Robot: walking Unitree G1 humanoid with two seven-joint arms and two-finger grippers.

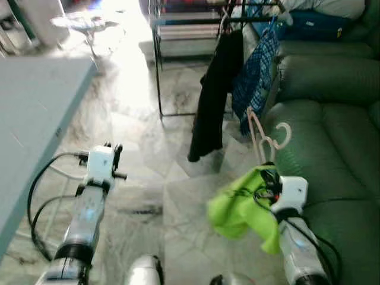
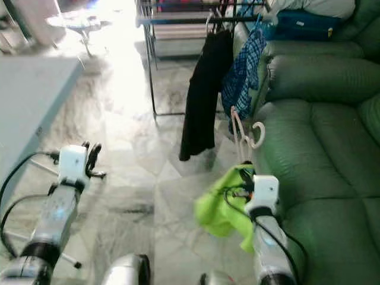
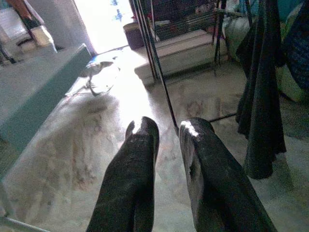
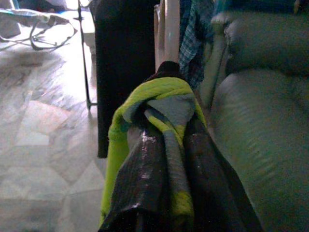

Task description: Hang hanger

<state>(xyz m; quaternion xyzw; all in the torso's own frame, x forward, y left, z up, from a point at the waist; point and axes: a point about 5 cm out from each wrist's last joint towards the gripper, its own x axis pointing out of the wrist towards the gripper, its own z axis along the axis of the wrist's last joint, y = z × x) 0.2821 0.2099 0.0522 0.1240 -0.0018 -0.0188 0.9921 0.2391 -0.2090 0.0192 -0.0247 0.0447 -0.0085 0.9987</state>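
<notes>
My right gripper [image 1: 268, 172] is shut on a pale plastic hanger [image 1: 261, 133] draped with a lime green garment [image 1: 237, 208]. The hanger's hook points up beside the green sofa. In the right wrist view the fingers [image 4: 145, 164] clamp the green cloth and one end of the hanger. Ahead stands a black metal clothes rack [image 1: 157, 59], carrying a black garment [image 1: 217, 89] and a blue plaid shirt [image 1: 255, 77]. The held hanger is below and short of the rack's bar. My left gripper [image 1: 113, 149] hovers over the floor to the left, open and holding nothing [image 3: 166, 133].
A green sofa [image 1: 338, 136] runs along the right, close to my right arm. A grey-blue table [image 1: 35, 101] fills the left edge. A light baby bouncer [image 1: 83, 24] sits far back left. Marble floor [image 1: 142, 119] lies between the table and the rack.
</notes>
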